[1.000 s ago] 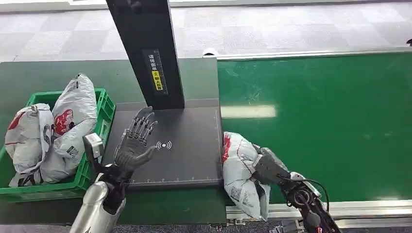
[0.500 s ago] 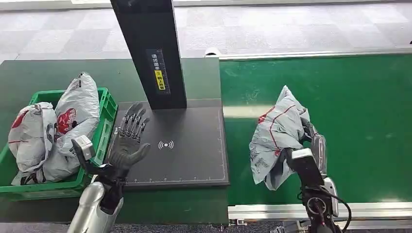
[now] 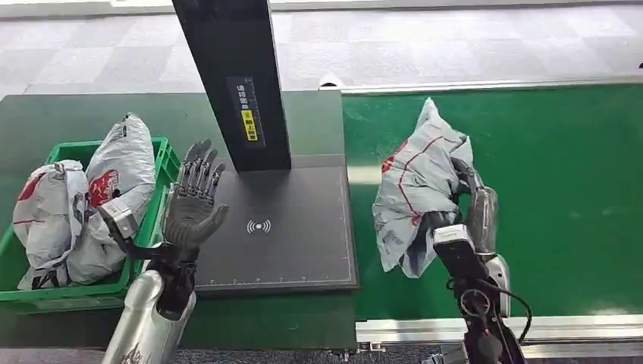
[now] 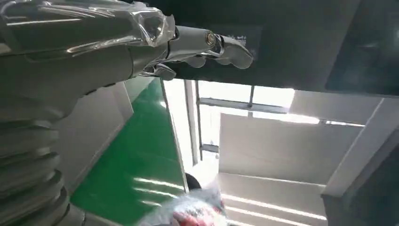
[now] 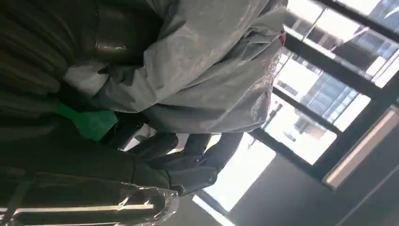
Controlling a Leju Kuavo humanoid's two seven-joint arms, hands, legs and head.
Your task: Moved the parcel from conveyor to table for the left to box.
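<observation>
My right hand (image 3: pixel 468 206) grips a grey plastic parcel (image 3: pixel 415 186) with red print and holds it raised above the green conveyor belt (image 3: pixel 553 189), just right of the black scanner pad (image 3: pixel 296 227). In the right wrist view the grey parcel (image 5: pixel 207 70) lies against my dark fingers (image 5: pixel 188 155), which wrap under it. My left hand (image 3: pixel 193 208) is up over the pad's left edge, palm showing, fingers spread, holding nothing. The left wrist view shows the left hand (image 4: pixel 141 52) and a bit of the parcel (image 4: pixel 193 214).
A green crate (image 3: pixel 155 205) at the left holds two similar grey parcels (image 3: pixel 83 197). The black scanner post (image 3: pixel 231 76) rises from the back of the pad. The conveyor's metal rail (image 3: pixel 500 327) runs along the near edge.
My right hand has lifted the parcel off the belt's near edge and carried it up and away from me. My left hand has drifted a little left.
</observation>
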